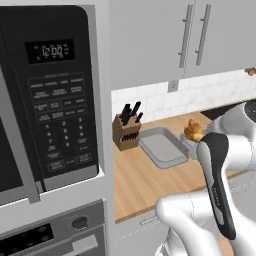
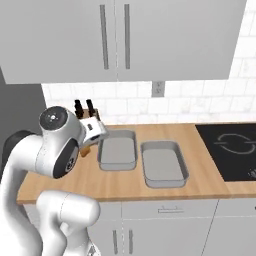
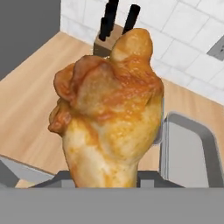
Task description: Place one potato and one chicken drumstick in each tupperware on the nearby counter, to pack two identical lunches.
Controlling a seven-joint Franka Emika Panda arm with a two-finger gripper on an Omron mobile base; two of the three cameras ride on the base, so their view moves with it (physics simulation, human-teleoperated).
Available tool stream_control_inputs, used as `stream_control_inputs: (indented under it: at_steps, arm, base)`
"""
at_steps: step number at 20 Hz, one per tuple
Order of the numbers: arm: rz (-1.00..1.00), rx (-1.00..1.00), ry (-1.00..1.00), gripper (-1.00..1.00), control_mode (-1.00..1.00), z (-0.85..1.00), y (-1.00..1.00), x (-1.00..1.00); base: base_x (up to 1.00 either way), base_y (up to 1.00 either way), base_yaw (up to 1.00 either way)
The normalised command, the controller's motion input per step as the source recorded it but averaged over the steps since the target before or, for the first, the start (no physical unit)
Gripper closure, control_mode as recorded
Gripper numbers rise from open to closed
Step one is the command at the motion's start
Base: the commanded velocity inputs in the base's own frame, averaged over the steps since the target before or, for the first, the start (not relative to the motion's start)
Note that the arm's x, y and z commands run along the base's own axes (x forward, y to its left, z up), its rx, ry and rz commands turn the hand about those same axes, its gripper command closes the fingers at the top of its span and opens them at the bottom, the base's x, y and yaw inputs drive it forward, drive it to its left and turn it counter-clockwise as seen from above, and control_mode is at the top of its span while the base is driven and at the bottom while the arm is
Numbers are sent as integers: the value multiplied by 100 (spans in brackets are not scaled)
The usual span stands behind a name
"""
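My gripper (image 2: 93,136) is shut on a golden-brown chicken drumstick (image 3: 109,113), which looms large in the hand view. The drumstick (image 2: 86,148) hangs above the wooden counter (image 2: 210,181), just left of the left tupperware (image 2: 118,166). The second grey tupperware (image 2: 165,183) lies beside the first, to its right; both are bare inside. In the left base view the drumstick (image 1: 193,131) shows past my forearm, beyond the right end of a tupperware (image 1: 167,162). One tupperware rim (image 3: 164,144) sits right of the drumstick in the hand view. No potato is in view.
A knife block (image 2: 85,112) stands against the tiled wall left of the trays, close behind my hand. The black cooktop (image 2: 230,150) lies at the counter's right end. A microwave (image 1: 50,100) and oven column wall off the left side. Upper cabinets (image 2: 125,40) hang overhead.
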Motion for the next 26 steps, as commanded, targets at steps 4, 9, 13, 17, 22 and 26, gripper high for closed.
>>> stream_control_inputs:
  at_steps: [4,9,13,17,22,26]
  arm:
    - [13,3,20,100,-100,-88,-13,100]
    - [13,2,12,100,-100,-87,0,100]
    - [9,3,10,100,-100,-67,0,100]
    - [2,4,15,100,-100,-27,0,100]
    - [0,2,11,100,-100,-5,-3,88]
    - [0,0,1,100,-100,-16,-12,60]
  base:
    - [0,0,0]
    - [0,0,0]
    - [0,0,0]
    - [0,0,0]
    - [0,0,0]
    - [0,0,0]
